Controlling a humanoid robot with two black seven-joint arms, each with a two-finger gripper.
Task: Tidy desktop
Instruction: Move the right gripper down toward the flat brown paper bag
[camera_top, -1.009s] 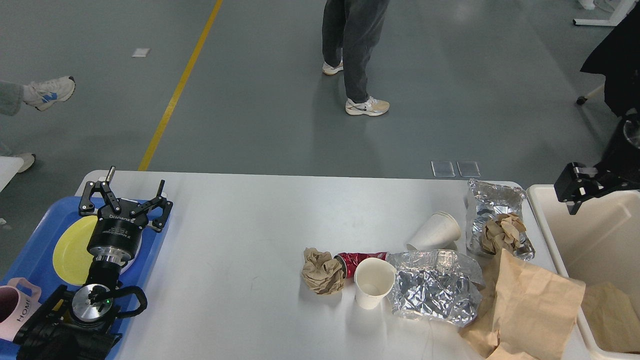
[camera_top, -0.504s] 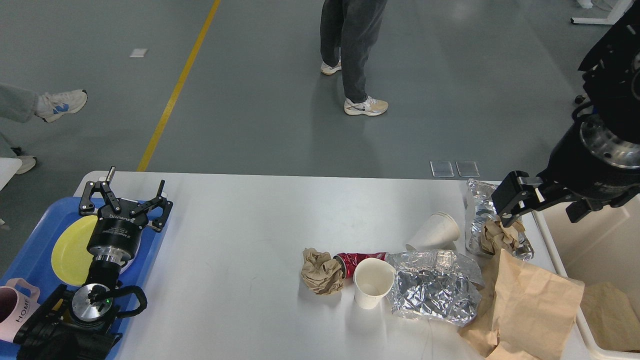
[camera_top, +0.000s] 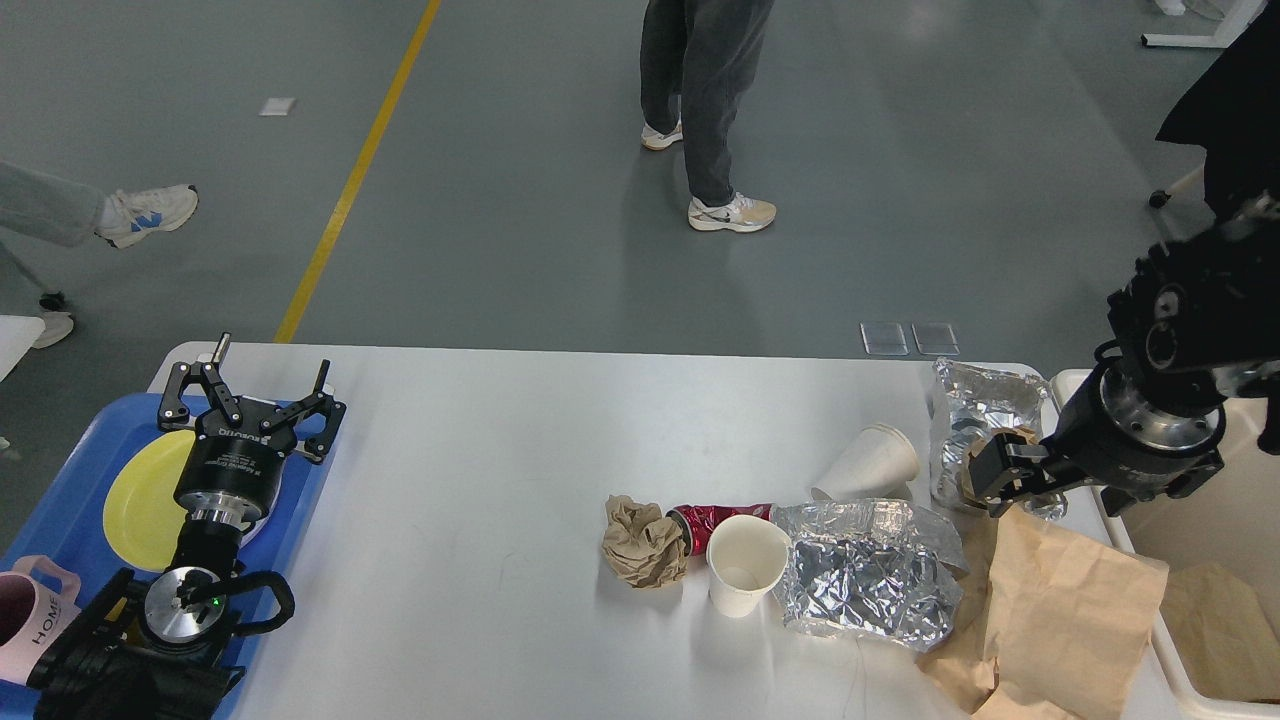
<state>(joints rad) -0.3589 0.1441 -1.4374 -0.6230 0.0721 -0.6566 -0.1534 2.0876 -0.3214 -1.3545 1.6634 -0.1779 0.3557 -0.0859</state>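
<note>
The white desktop carries litter on its right half: a crumpled brown paper ball, a crushed red can, an upright white paper cup, a tipped white cup, two pieces of crumpled foil and a brown paper bag. My right gripper reaches in from the right, high over a brown paper wad lying on the far foil; its fingers are seen end-on. My left gripper stands open and empty over the blue tray.
The blue tray at the left holds a yellow plate and a pink mug. A cream bin stands off the right edge with brown paper inside. People stand and walk on the floor beyond the table.
My right arm has swung left from above the bin and come down somewhat, still high over the brown wad on the far foil. The left arm has stayed still.
</note>
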